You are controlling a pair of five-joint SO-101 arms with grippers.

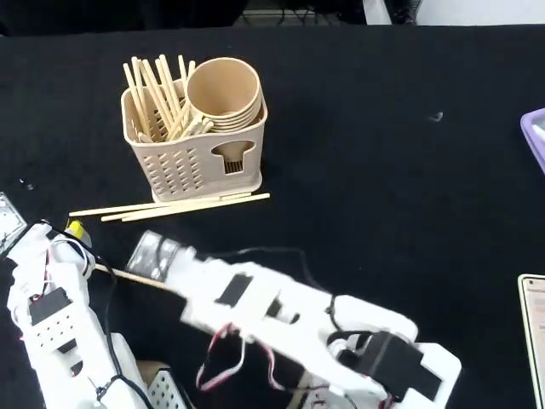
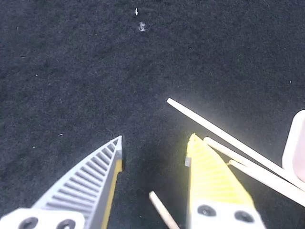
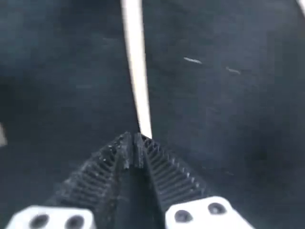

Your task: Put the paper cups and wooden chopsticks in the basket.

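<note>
Chopstick — light, stiff, slick, best pinched mid-length; right claw clamps its end — left claw gapes empty

Even overhead light, soft shadows

Left tool low, jaws apart; right tool closed, seemingly pinching chopstick.

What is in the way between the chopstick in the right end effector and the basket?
Nothing tall. The right end effector grips one chopstick. Between it and the basket, a few loose chopsticks lie flat on the table just in front of the basket wall. The open left end effector sits off to the side.
</note>
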